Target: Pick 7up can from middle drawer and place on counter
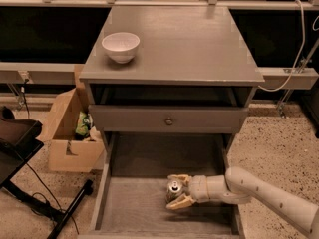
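Observation:
The 7up can (pixel 174 188) stands upright on the floor of the pulled-out middle drawer (pixel 134 203), right of its centre, silver top showing. My gripper (pixel 177 191) reaches in from the right on a white arm, low in the drawer. Its two pale fingers (pixel 180 201) lie on either side of the can, one behind and one in front, close against it. The counter (pixel 172 39) is the grey cabinet top above, at the upper middle of the view.
A white bowl (pixel 120 47) sits on the counter's left side. A closed drawer front with a round knob (pixel 169 121) is above the open drawer. A cardboard box (pixel 75 131) stands on the floor to the left, by a black stand (pixel 30 183).

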